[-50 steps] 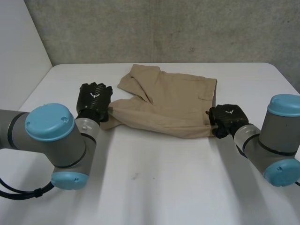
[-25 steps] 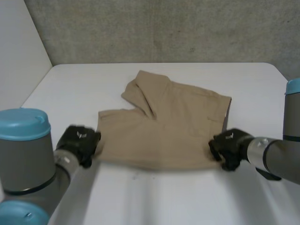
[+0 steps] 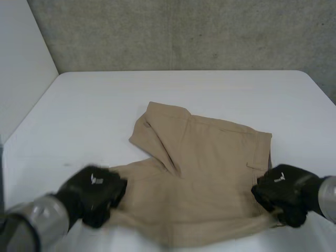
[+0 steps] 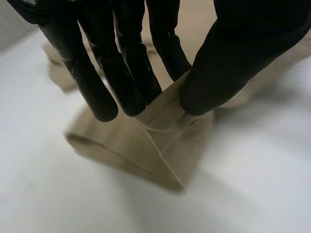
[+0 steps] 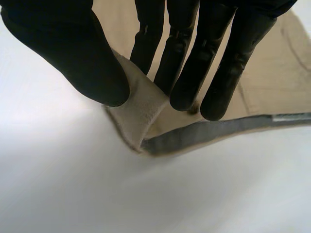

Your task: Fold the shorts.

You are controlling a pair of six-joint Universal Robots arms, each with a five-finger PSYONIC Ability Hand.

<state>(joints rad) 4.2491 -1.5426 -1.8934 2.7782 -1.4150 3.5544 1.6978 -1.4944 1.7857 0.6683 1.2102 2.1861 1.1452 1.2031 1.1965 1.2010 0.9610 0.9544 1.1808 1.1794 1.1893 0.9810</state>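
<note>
The tan shorts lie on the white table, pulled toward its near edge, with one leg folded over at the far left. My left hand pinches the near left leg hem between thumb and straight fingers. My right hand pinches the near right waistband corner the same way, and the grey inner lining shows beside its fingertips.
A grey concrete wall stands behind the table. A white panel borders the table's left side. Bare tabletop lies beyond and to both sides of the shorts.
Both hands have drawn the shorts toward the table's near edge, keeping their grips. The cloth now lies lower and flatter, spread between the two hands.
</note>
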